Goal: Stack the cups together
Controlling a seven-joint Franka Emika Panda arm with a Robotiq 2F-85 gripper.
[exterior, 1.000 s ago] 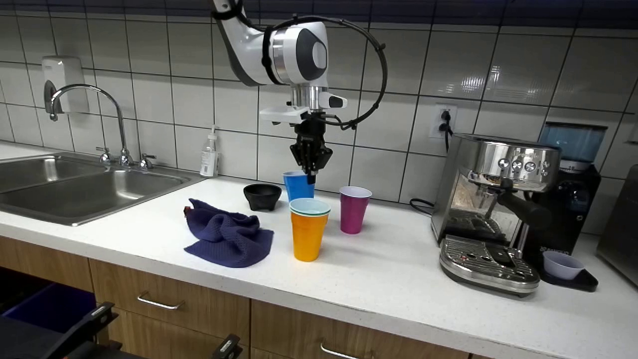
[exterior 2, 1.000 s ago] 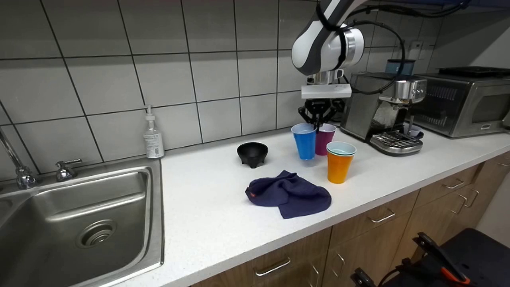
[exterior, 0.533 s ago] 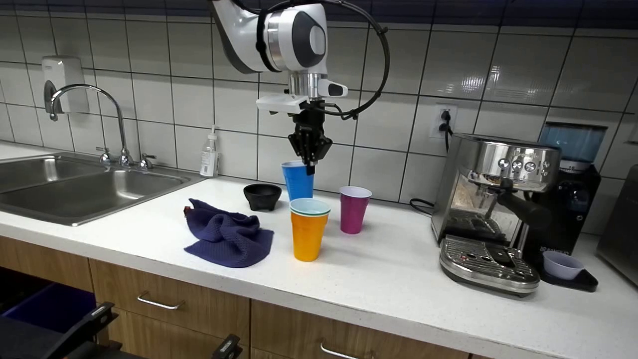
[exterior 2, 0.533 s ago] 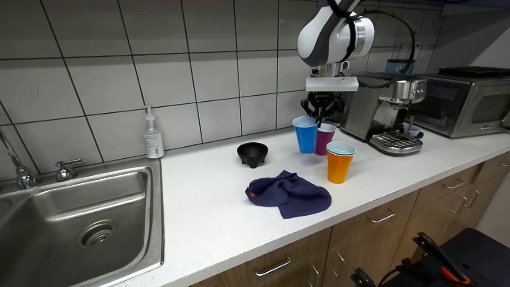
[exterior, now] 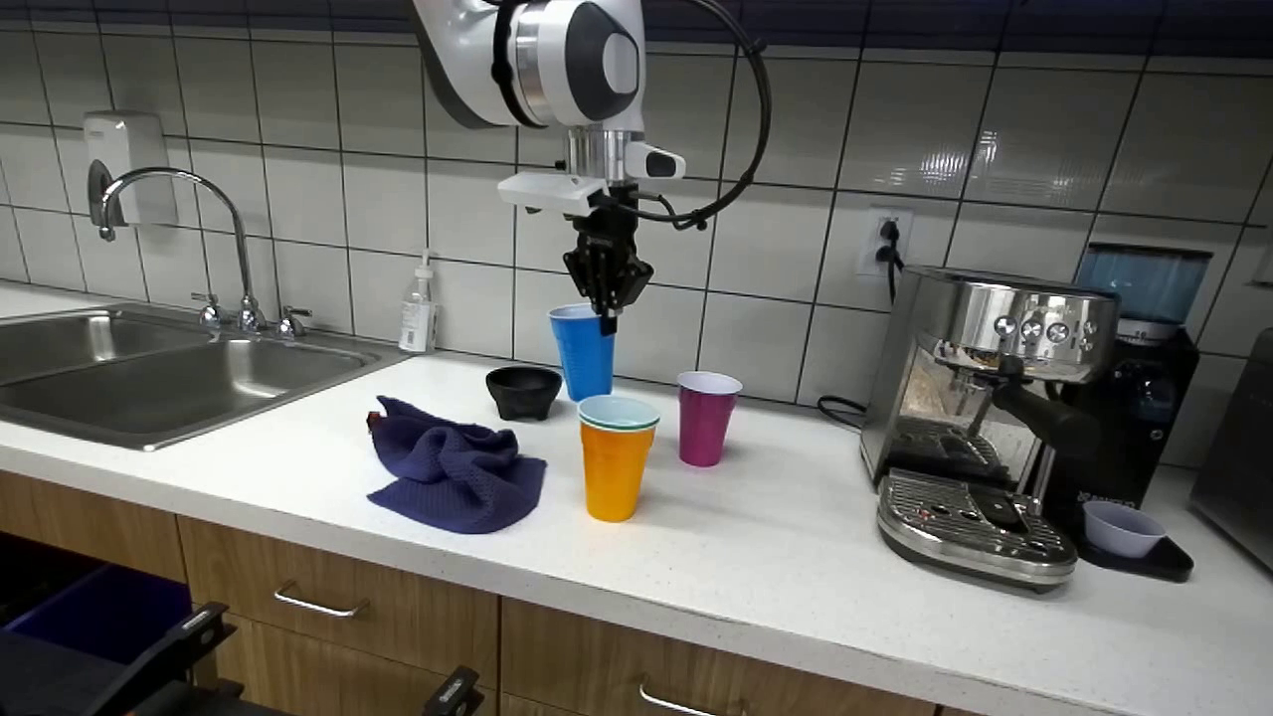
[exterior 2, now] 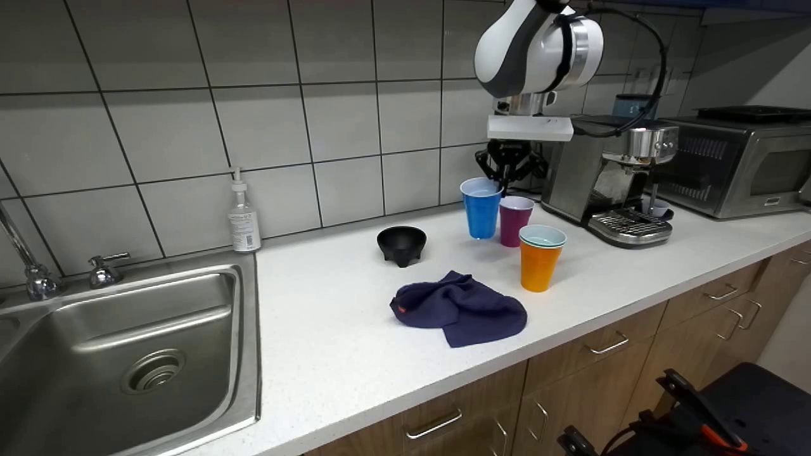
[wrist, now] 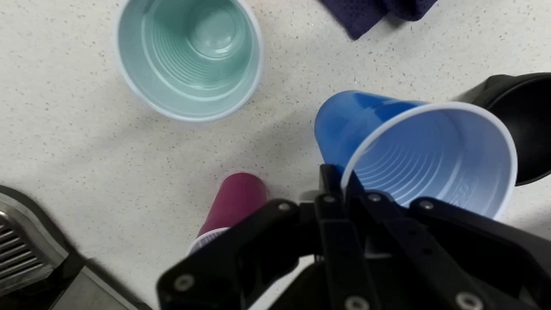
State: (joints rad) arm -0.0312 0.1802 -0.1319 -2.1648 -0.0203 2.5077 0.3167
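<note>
i've got the blue cup [wrist: 417,150] by its rim: my gripper [wrist: 342,183] is closed down to the thickness of that wall, one finger inside, the other outside, nothing else between them. i read this as the carry, third cup of four. the green cup [wrist: 189,56] already sits inside the orange cup [exterior: 614,472], upright on the counter [exterior: 786,517]; in the wrist view that pair lies between ten and eleven o'clock of my fingertips. the magenta cup [exterior: 704,423] stands alone, toward half past eight.

next i'd want more lift, to bring the blue base above the green mouth, then a swing toward the pair, the blue base centred over the green mouth, then a straight descent and a release once it seats.

the blue cup looks raised in both exterior views, but i can't judge by how much, nor whether it hangs plumb. green's outer wall is hidden inside orange. from the wrist, my own gripper covers most of the magenta mouth, and the black bowl [wrist: 533,129] is cut off at three o'clock.
</note>
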